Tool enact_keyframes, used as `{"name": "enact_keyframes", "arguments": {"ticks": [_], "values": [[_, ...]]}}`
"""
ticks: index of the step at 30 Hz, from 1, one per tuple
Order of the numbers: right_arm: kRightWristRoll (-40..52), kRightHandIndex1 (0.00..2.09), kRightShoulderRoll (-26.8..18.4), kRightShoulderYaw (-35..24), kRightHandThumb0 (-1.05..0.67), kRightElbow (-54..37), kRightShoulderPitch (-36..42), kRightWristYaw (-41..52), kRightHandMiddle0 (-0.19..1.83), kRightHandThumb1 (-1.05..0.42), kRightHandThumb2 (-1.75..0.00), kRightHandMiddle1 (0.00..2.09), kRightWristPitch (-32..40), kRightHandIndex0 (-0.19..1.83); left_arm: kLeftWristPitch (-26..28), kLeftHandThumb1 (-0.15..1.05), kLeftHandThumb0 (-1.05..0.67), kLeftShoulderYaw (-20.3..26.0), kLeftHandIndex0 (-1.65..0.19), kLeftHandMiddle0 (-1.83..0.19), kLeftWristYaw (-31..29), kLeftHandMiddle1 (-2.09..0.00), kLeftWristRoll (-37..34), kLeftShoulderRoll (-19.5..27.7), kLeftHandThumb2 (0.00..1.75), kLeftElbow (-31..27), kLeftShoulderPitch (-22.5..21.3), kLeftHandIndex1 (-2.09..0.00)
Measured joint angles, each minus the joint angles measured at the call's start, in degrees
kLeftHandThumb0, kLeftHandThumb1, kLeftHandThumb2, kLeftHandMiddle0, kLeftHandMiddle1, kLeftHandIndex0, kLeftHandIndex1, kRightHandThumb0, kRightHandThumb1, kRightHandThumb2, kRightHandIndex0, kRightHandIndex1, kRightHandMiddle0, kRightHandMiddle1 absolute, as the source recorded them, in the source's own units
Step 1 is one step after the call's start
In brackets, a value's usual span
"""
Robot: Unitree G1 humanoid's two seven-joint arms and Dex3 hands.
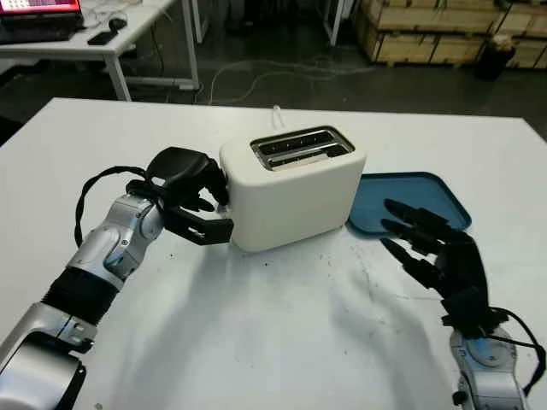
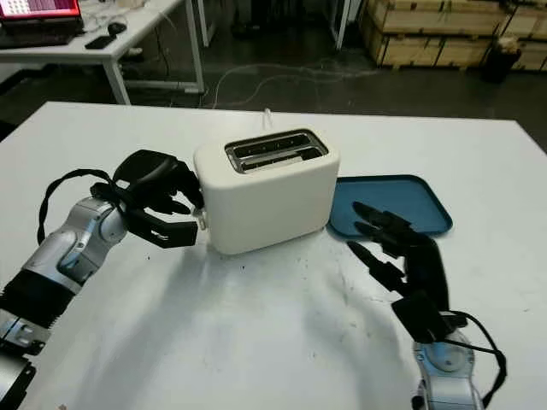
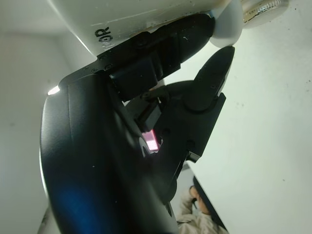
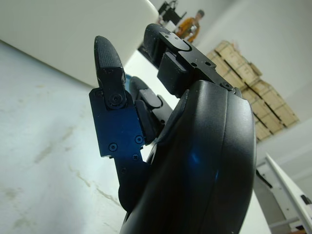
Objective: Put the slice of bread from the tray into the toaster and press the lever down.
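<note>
Sitting low in one slot of the white toaster (image 1: 292, 190), the slice of bread (image 1: 301, 157) showed only as a pale edge between the metal rims. The toaster stood near the middle of the white table (image 1: 282, 325), and its white lever (image 3: 228, 25) stuck out from the end face on the robot's left side.

At that end the left hand (image 1: 190, 198) was pressed up against the toaster, its black fingers (image 3: 165, 41) curled, one lying along the casing and reaching to the lever knob. It held nothing; whether the finger actually bore on the lever could not be told.

Just beside the toaster's other end lay the blue tray (image 1: 427, 195), flat on the table and holding nothing. The right hand (image 1: 432, 243) hovered in front of the tray's near edge, palm toward the toaster, open and carrying nothing.

Beyond the table's far edge were a second white desk (image 1: 102, 38) with a red-lit screen, cables on the dark floor, and stacked wooden crates (image 1: 444, 30).
</note>
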Motion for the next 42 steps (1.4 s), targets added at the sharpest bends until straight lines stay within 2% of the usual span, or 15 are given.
{"name": "enact_keyframes", "arguments": {"ticks": [1,3,6,13,16,19,23,26,29,32,34,42], "values": [[0.0,0.00,-0.2,-0.1,-0.42,0.0,0.0,0.0,0.73,-0.92,-0.09,0.00,0.0,0.83,0.0,0.74,-0.27,0.0,-1.24,-0.93,0.0,-1.02,0.0,0.0,0.00,0.0,-0.2,-0.06],[0.0,0.00,-0.2,0.0,-0.41,0.0,0.0,0.0,0.74,-0.92,-0.08,0.00,0.0,0.83,0.0,0.75,-0.29,0.0,-1.28,-0.93,0.0,-1.12,0.0,0.0,0.01,0.0,-0.4,-0.08],[-0.1,0.00,-0.2,0.2,-0.47,0.0,-0.1,0.0,0.73,-0.92,-0.11,0.00,0.0,0.82,0.2,0.74,-0.27,-0.1,-1.27,-0.89,0.0,-1.15,0.0,0.0,0.00,-0.2,-0.3,-0.07],[-0.8,0.00,-0.1,1.1,-0.47,1.5,-0.8,0.0,0.73,-0.92,-0.11,0.00,0.0,0.82,-0.3,0.73,-0.29,-0.1,-1.28,-0.86,0.0,-1.11,0.0,0.5,0.01,-0.9,-0.1,-0.06],[-0.9,0.00,0.3,1.6,-0.45,1.7,-1.2,0.0,0.73,-0.92,-0.10,0.00,0.0,0.82,-0.4,0.72,-0.29,-0.1,-1.32,-0.85,0.0,-1.24,-0.2,0.8,0.00,-1.7,0.2,-0.08],[-1.4,0.00,0.5,2.1,-0.43,1.8,-1.8,-0.2,0.73,-0.92,-0.09,0.00,0.0,0.82,-0.4,0.72,-0.28,-0.1,-1.29,-0.81,0.0,-1.28,-0.7,1.1,0.00,-2.6,0.7,-0.07],[-2.1,0.00,1.0,2.6,-0.44,3.3,-3.3,-1.1,0.73,-0.92,-0.09,0.00,-0.2,0.82,-0.5,0.74,-0.29,0.0,-1.31,-0.78,2.7,-1.54,-0.7,1.8,0.01,-4.8,2.7,-0.07],[-2.2,0.00,1.2,2.7,-0.44,5.3,-4.6,-1.7,0.73,-0.92,-0.08,0.00,-1.6,0.82,-0.5,0.76,-0.32,1.3,-1.29,-0.76,7.5,-1.36,-2.3,1.5,0.01,-6.1,6.3,-0.06],[-2.2,0.00,1.2,3.0,-0.43,6.1,-6.1,-1.9,0.71,-0.92,-0.07,0.00,-1.9,0.80,-0.5,0.78,-0.39,2.5,-1.28,-0.79,13.8,-1.46,-3.1,0.2,0.01,-6.6,9.5,-0.05],[-2.4,0.00,1.2,3.3,-0.42,7.1,-7.4,-2.1,0.71,-0.92,-0.07,0.00,-2.3,0.80,-0.8,0.81,-0.41,3.7,-1.24,-0.82,18.3,-1.34,-4.0,-0.4,0.01,-7.5,12.5,-0.03],[-2.5,0.00,1.2,3.4,-0.42,8.2,-8.4,-2.3,0.71,-0.92,-0.06,0.00,-3.0,0.80,-0.9,0.85,-0.43,4.9,-1.20,-0.81,19.5,-1.30,-4.7,-0.4,0.02,-9.0,14.3,-0.01],[-2.4,0.00,1.2,3.6,-0.43,11.3,-11.8,-2.5,0.72,-0.92,-0.04,0.00,-3.6,0.80,-1.1,0.85,-0.43,10.0,-1.19,-0.78,18.9,-1.29,-5.8,-0.2,0.00,-15.8,19.3,0.00]]}}
